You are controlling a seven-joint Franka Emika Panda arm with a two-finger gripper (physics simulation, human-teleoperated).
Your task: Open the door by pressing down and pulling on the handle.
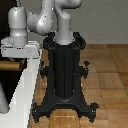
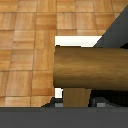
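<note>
Handle (image 2: 90, 66) close-up, wrist view only

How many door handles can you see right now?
1: the handle, a tan wooden bar directly under the wrist camera, seen beneath the gripper at the exterior view's left. Others may be hidden.

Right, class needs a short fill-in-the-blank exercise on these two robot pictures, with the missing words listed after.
1. The floor is made of ____.
2. The robot's pedestal is coloured ____.
3. In the wrist view, the handle is a tan ____ lying across the picture.
4. In the exterior view, the gripper sits directly ____ the handle.

Missing words: wood; black; bar; above
</note>
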